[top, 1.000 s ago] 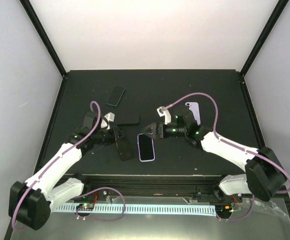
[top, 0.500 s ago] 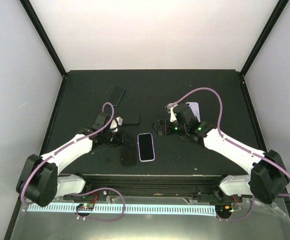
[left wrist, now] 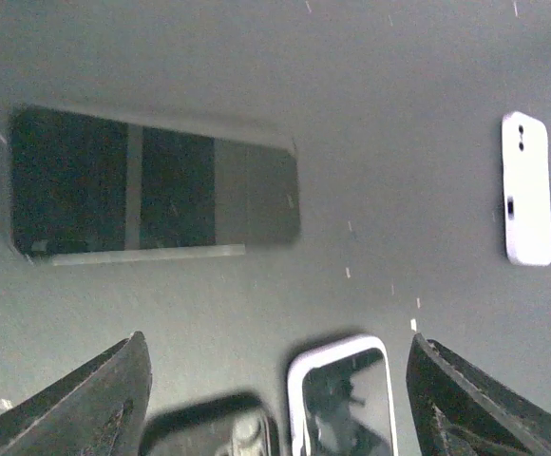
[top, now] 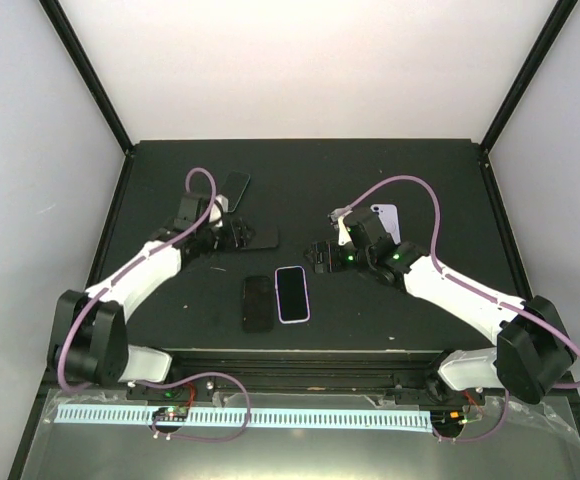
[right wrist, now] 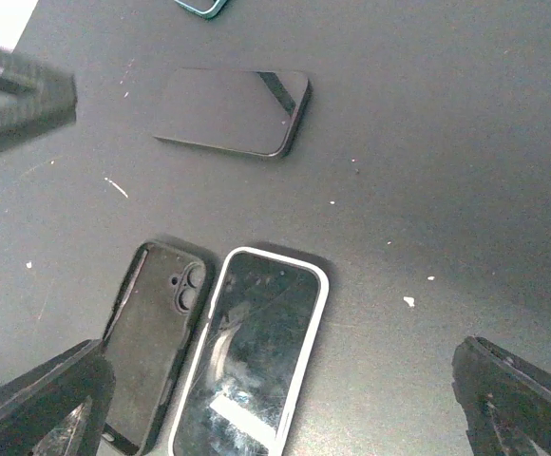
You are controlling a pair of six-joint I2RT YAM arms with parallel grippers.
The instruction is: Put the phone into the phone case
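5 flat things on the dark table (top: pixel 420 170), seen from above. At lower centre, side by side and almost touching: an empty black case (top: pixel 257 302) on the left, inner side up, camera hole plain in the right wrist view; a white-cased phone (top: pixel 291 294) on the right, screen up. Just above those 2, left of centre: a bare black phone (top: pixel 258 237), lying crosswise, apart from the black case and not inside it. Further toward the upper left: a teal-edged phone or case (top: pixel 234 190), tilted; cannot tell which. Right of centre, well apart from the others: a pale case (top: pixel 386 222), camera holes visible in the left wrist view.

Left gripper (top: pixel 234 232) by the left end of the bare black phone; not touching it. Fingers (left wrist: pixel 104 399) spread wide at the 2 lower corners of the left wrist view, released, grasping nothing; black case and white-cased phone visible low between them, the bare black phone across the upper left of that frame.

Right gripper (top: pixel 318 256) just right of centre, between the white-cased phone and the pale case, touching neither. Fingers (right wrist: pixel 518 404) likewise wide apart at the lower corners of the right wrist view, nothing gripped; black case and white-cased phone low in that frame.
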